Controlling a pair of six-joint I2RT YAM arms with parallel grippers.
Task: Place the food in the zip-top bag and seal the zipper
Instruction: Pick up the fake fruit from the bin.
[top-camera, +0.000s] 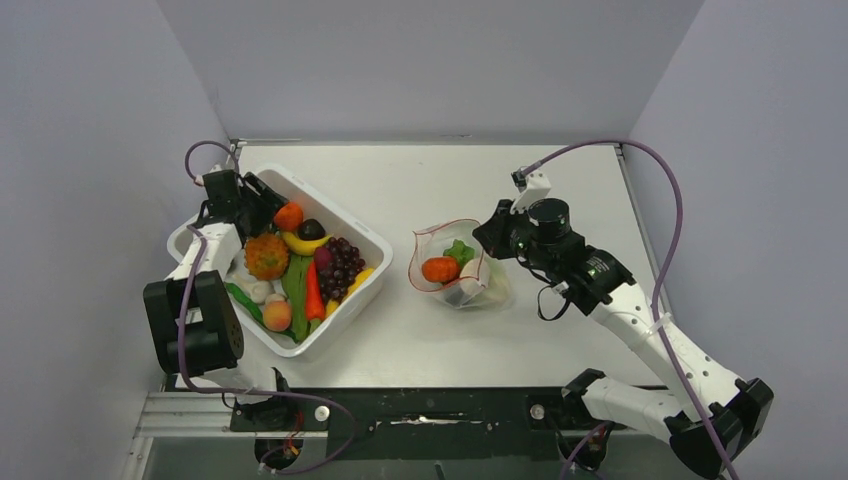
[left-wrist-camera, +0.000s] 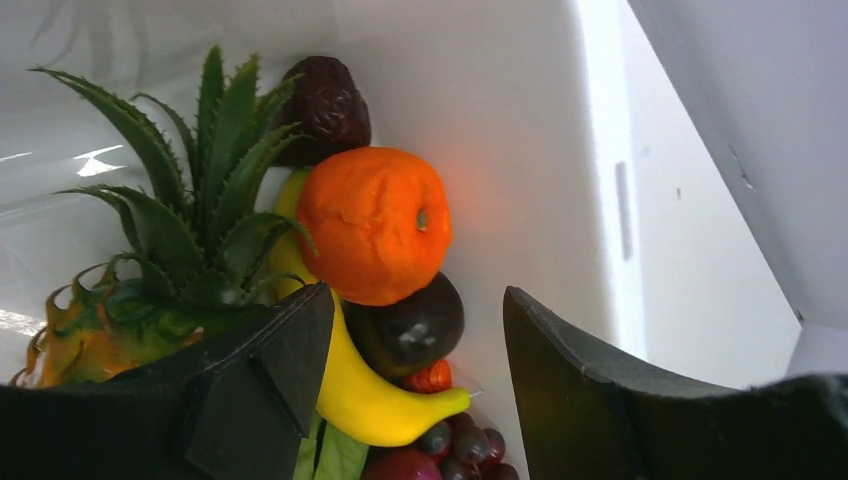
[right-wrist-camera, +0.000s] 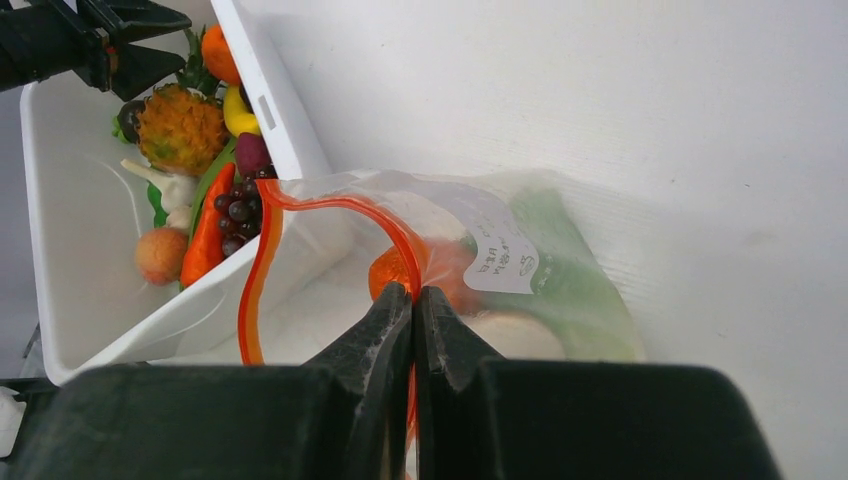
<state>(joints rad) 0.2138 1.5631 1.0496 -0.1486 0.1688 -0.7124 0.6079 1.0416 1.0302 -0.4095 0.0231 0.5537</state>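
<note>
far left: left gripper (left-wrist-camera: 415, 300) sits low inside the white tub (top-camera: 372, 252), at its back-left corner. jaws stand apart, nothing clamped. in the left wrist view its two black fingers (left-wrist-camera: 270, 380) frame a gap and the tub orange (left-wrist-camera: 372, 225) lies just ahead of it. can't tell if either finger touches it.

the tub holds most of the food:
- pineapple (top-camera: 266, 256) w/ a spiky green crown
- dark plum (top-camera: 311, 229) right by the orange
- yellow banana (top-camera: 300, 243) curving under both
- purple grapes (top-camera: 343, 265) twd the right wall
- carrot (top-camera: 314, 292) lying lengthwise beside a green leaf (top-camera: 296, 285)
- peach-coloured piece (top-camera: 277, 315) near the front corner

centre: zip-top bag (top-camera: 492, 292) lies on the table (top-camera: 560, 190) just beside the tub's right corner. it's clear and crinkly, w/ a white label patch on one side, and the mouth gapes open twd the tub. the zipper (right-wrist-camera: 262, 250) is a thin red-orange strip looping round the mouth, its two sides well apart, so unsealed. inside are a second orange (top-camera: 439, 269) and green lettuce (top-camera: 460, 250), plus sth pale under them, can't tell what.

right: right gripper (right-wrist-camera: 412, 300) has its fingers pressed together, pinching the bag's rim on the red strip at the mouth's right side. that edge is lifted off the table.
</note>
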